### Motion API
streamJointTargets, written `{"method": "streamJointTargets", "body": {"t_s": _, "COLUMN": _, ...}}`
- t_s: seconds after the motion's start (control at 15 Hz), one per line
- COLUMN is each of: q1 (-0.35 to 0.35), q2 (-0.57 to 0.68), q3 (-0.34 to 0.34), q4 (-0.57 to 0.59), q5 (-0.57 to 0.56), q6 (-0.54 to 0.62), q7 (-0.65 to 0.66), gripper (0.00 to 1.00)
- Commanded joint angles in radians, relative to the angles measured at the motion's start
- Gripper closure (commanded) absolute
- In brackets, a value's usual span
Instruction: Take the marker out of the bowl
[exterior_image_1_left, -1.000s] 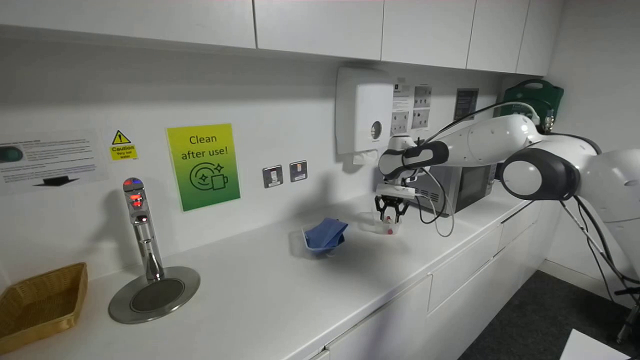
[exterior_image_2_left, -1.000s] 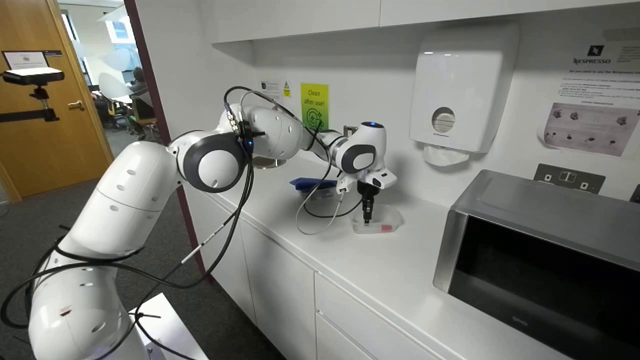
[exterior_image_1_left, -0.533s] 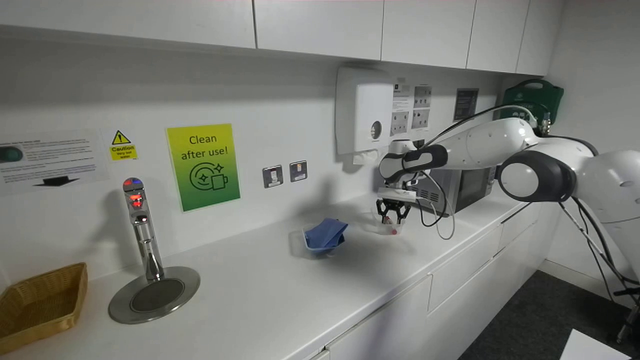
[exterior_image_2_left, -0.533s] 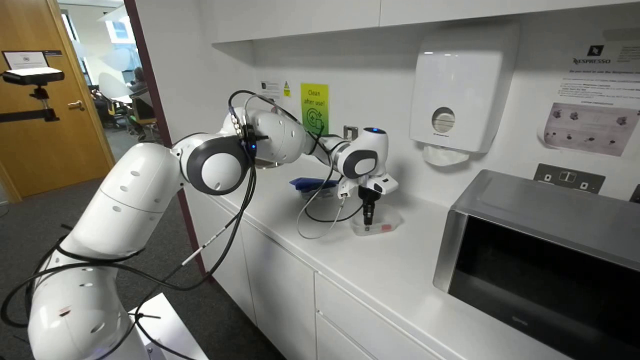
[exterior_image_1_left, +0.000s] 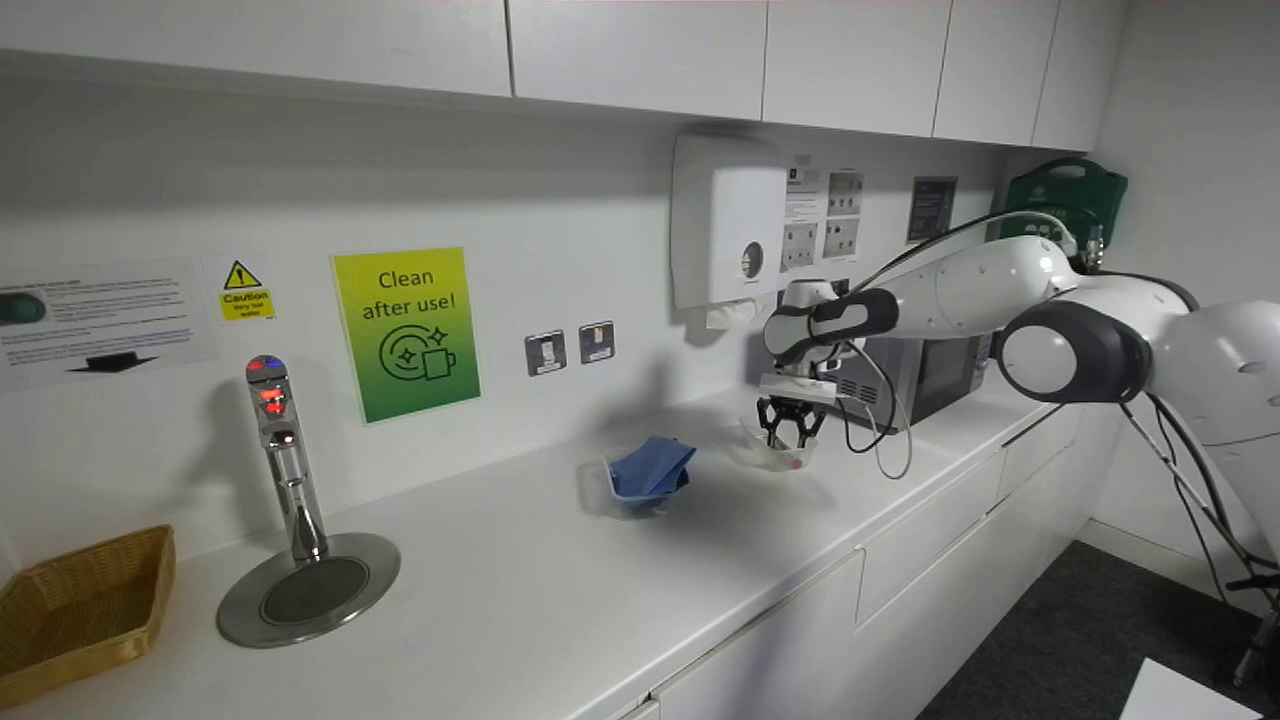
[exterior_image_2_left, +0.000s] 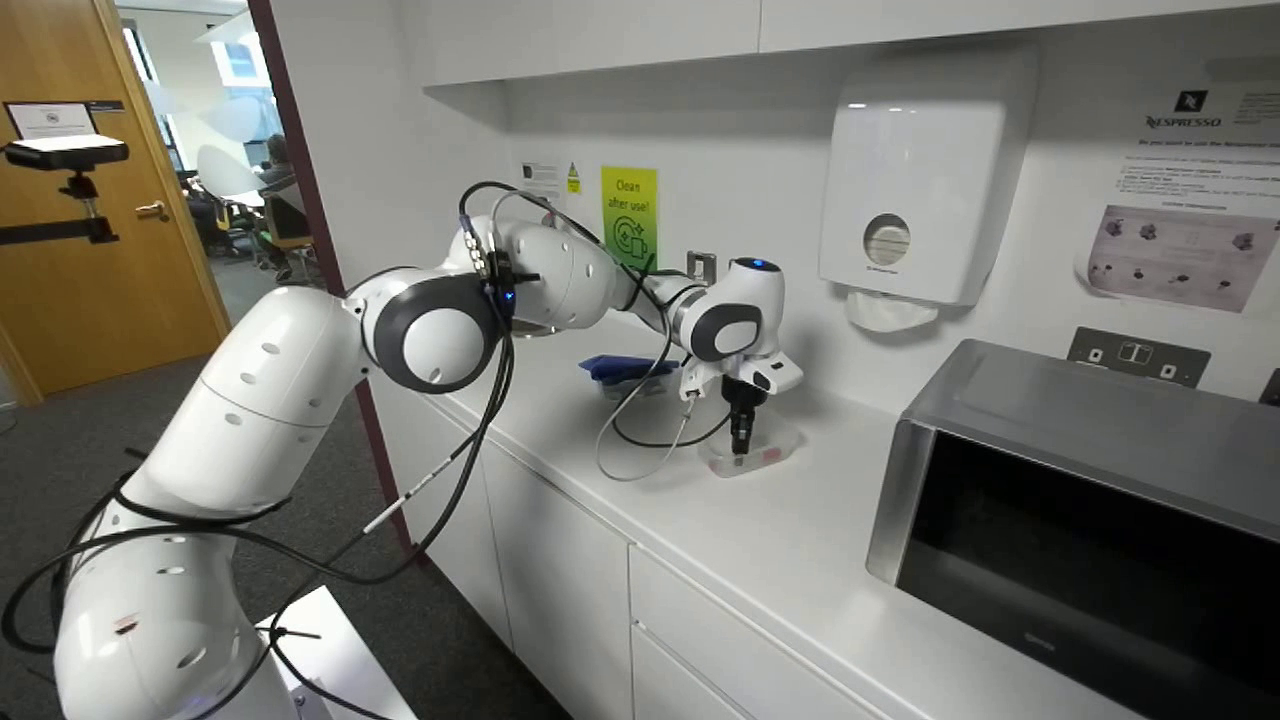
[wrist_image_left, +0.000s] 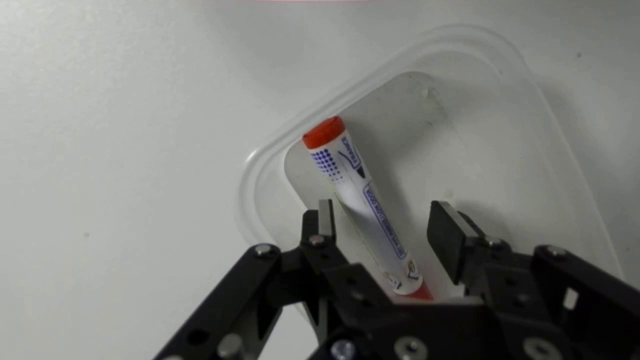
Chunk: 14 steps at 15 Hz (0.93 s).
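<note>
Wrist view: the end effector (wrist_image_left: 383, 219), now lowered further, is spread apart astride the marker (wrist_image_left: 369, 210) in the bowl (wrist_image_left: 490, 150), so grasping seems next.

The bowl (wrist_image_left: 520, 130) looks smooth, glossy plastic; marker (wrist_image_left: 372, 210), smooth; tabletop (exterior_image_1_left: 480, 600), satin; microwave (exterior_image_2_left: 1090, 420), metallic; wicker basket (exterior_image_1_left: 75, 668), rough; tap (exterior_image_1_left: 291, 480), polished metal.
</note>
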Motion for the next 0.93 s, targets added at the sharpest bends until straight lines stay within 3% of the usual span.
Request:
{"method": "streamJointTargets", "body": {"t_s": 0.0, "q1": -0.022, "q2": 0.009, "q3": 0.012, "q4": 0.030, "q5": 0.023, "q6": -0.031, "q7": -0.044, "gripper": 0.42}}
{"method": "streamJointTargets", "body": {"t_s": 0.27, "q1": -0.021, "q2": 0.019, "q3": 0.009, "q4": 0.039, "q5": 0.007, "q6": -0.085, "q7": -0.097, "gripper": 0.36}}
{"method": "streamJointTargets", "body": {"t_s": 0.4, "q1": -0.019, "q2": 0.022, "q3": 0.007, "q4": 0.042, "q5": 0.001, "q6": -0.110, "q7": -0.126, "gripper": 0.38}}
{"method": "streamJointTargets", "body": {"t_s": 0.53, "q1": -0.018, "q2": 0.022, "q3": 0.004, "q4": 0.047, "q5": -0.002, "q6": -0.133, "q7": -0.151, "gripper": 0.49}}
{"method": "streamJointTargets", "body": {"t_s": 0.6, "q1": -0.017, "q2": 0.022, "q3": 0.003, "q4": 0.051, "q5": -0.004, "q6": -0.141, "q7": -0.162, "gripper": 0.68}}
{"method": "streamJointTargets", "body": {"t_s": 0.87, "q1": -0.012, "q2": 0.017, "q3": -0.003, "q4": 0.050, "q5": -0.008, "q6": -0.154, "q7": -0.184, "gripper": 0.97}}
